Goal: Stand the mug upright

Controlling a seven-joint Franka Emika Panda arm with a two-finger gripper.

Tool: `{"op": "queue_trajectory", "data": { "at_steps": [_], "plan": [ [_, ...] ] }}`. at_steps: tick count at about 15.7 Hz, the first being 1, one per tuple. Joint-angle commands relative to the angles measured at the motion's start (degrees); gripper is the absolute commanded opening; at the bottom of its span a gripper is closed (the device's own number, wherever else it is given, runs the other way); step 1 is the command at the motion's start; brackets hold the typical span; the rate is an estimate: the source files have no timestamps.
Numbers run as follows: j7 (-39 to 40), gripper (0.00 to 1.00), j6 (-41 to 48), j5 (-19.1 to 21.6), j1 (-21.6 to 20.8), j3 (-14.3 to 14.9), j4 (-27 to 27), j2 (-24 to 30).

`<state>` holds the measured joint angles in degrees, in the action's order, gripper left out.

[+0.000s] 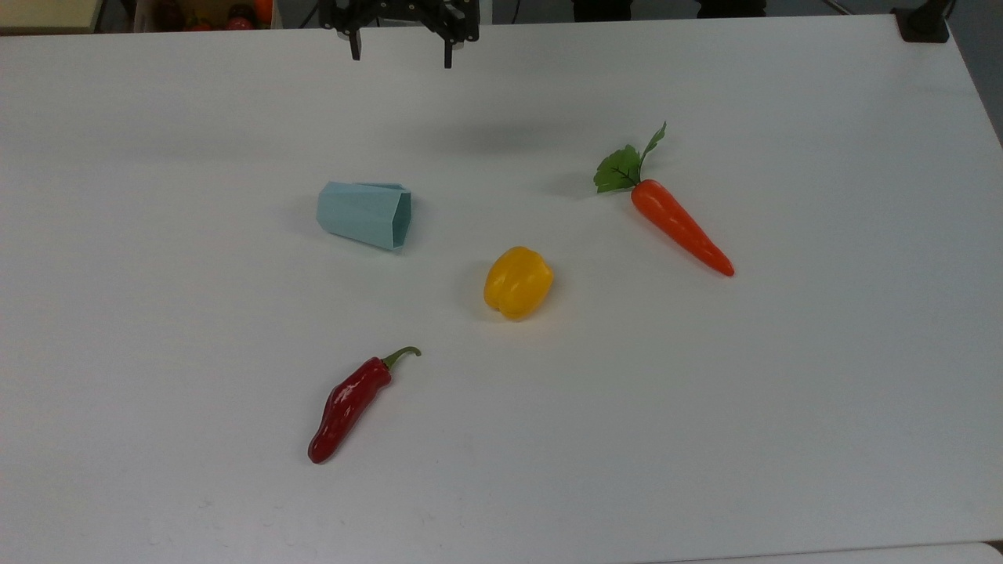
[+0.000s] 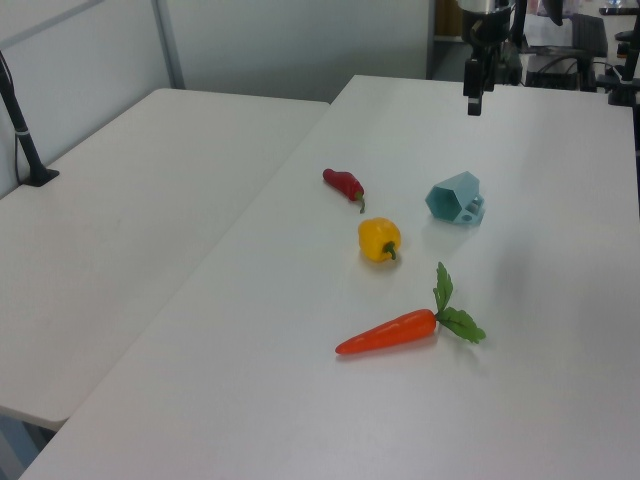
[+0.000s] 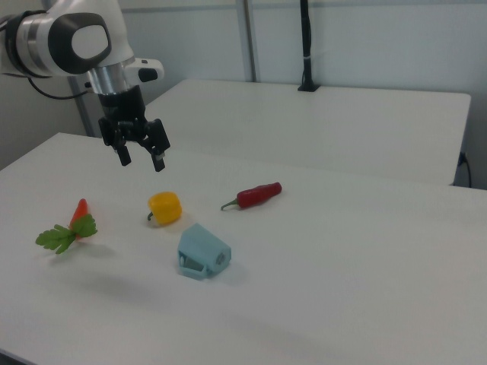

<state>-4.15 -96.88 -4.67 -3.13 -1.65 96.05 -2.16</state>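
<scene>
The arm [image 3: 65, 38] is reaching in from the top left corner of the right view, its white last joint bending down into a black wrist. The gripper [image 3: 141, 157] is hanging off that wrist, pointing straight down at the table [image 1: 783, 407] and well above it, holding nothing. Its 2 fingers [image 3: 124, 154] are standing spread apart with open air between them. In the top view the gripper [image 1: 401, 56] is sitting at 12 o'clock, at the far edge of the table, both fingertips poking down into the picture.

The mug [image 1: 365, 214] is lying on its side near the middle of the table, at about 6 o'clock from the gripper in the top view and well apart from it. Its 6-sided mouth is facing 3 o'clock in the top view. In the right view the mug [image 3: 202, 252] is showing its small handle low against the table at its near side.

From the mug in the top view, a yellow pepper [image 1: 518, 282] is lying near at about 4 o'clock, a red chili [image 1: 349, 406] farther off at 6 o'clock, and a carrot [image 1: 674, 219] with green leaves well apart at 3 o'clock. None of the 3 is touching the mug.

In the left view the gripper [image 2: 474, 98] is hanging at about 12 o'clock from the mug [image 2: 455, 198].
</scene>
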Motion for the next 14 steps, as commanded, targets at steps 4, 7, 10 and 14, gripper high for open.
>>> {"op": "queue_trajectory", "data": {
  "at_steps": [4,7,10,14],
  "plan": [
    [1.33,1.0,1.08,0.98,0.05,0.33,0.89,1.19],
    [1.16,1.0,1.17,0.02,-0.39,-0.02,0.89,0.58],
    [0.46,1.0,1.08,-3.05,-0.83,-0.46,0.89,-0.56],
    [-4.71,1.0,1.0,-11.04,-3.46,-1.34,0.98,-4.33]
  ]
}}
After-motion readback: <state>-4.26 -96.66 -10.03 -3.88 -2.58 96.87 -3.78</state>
